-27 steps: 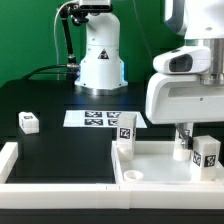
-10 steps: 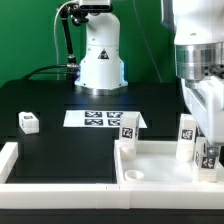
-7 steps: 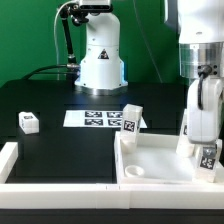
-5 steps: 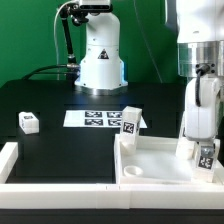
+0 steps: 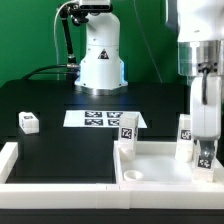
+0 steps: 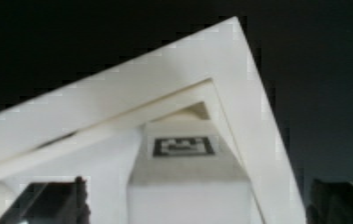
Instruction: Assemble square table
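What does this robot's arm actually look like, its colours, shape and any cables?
The arm is glossy white, built of rounded, bulky segments with darker bands at the joints. Its end effector is a slim white block on the exterior view's right. Black cables loop up beside the rounded white base at the back.

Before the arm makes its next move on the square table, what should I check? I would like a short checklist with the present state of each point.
1. Gripper released: cannot tell; the jaws are hidden behind the wrist in the exterior view.
2. Leg under the gripper standing in the table top: ok, it looks upright.
3. Leg at the far corner upright: ok.
4. Loose leg reachable on the black table: ok, nothing beside it.
5. Front corner socket free: ok.
6. Leg fully seated: cannot tell.
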{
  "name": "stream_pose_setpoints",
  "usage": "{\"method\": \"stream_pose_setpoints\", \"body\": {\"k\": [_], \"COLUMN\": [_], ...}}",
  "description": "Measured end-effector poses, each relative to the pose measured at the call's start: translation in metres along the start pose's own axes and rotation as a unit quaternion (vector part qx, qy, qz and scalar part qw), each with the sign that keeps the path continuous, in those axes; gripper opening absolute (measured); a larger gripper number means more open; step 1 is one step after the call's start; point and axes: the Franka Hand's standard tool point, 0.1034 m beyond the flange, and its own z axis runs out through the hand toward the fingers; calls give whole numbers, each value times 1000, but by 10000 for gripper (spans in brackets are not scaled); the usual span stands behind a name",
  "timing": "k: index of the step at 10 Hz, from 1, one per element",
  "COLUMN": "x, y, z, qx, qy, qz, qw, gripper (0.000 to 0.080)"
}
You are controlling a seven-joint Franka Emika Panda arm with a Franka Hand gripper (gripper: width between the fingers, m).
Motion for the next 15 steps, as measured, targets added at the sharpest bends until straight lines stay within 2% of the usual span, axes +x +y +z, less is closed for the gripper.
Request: {"method": "stream_pose_setpoints", "body": {"k": [1,2,3,4,9,10,12,13,14,15], "x": [18,38,52,53,53,71,129,144,149,148], "y": [0,-2,-9,-9,-7,-5,18,24,31,30], "z": [-17,-33,-43,-42,-39,-44,-67,-69,-65,-65], "qx": [10,14,19,15,15,32,49,51,50,49], "qy": [-4,-7,-8,-6,-4,-2,0,7,15,16], "qz": [-32,-57,-59,-60,-66,-132,-207,-253,-295,-320], "qw": [999,998,998,998,998,991,977,966,954,946], "gripper": [640,640,648,648,649,649,649,649,649,649]}}
